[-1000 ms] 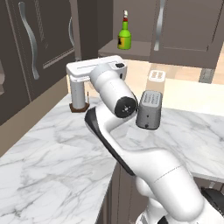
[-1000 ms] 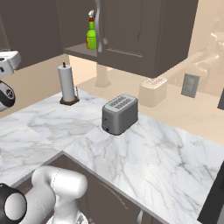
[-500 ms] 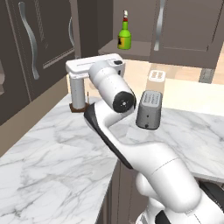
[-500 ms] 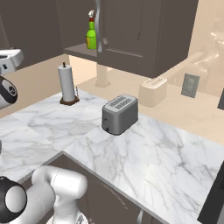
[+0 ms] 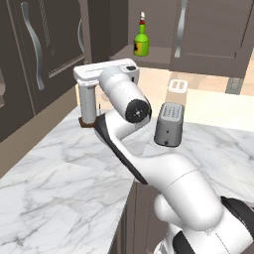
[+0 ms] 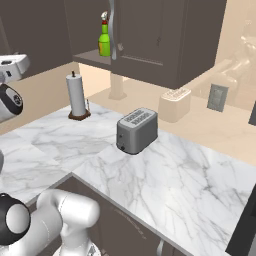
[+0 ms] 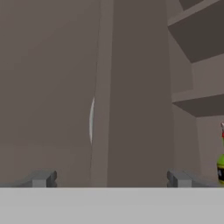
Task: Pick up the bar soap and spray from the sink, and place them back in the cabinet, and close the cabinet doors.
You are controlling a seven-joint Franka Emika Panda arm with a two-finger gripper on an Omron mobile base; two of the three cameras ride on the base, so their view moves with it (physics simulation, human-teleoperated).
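Arm slightly swung left, spray (image 5: 141, 42) unmoved on shelf.

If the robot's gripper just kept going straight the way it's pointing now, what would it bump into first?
Most likely the edge of a dark brown cabinet door. In the hand view it stands dead ahead of the open gripper, its silver handle just showing. The spray sits off to one side. How far off the door is cannot be judged.

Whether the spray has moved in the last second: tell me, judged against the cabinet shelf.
No. The spray stands at the same spot on the cabinet shelf as before; the toaster sits unshifted too.
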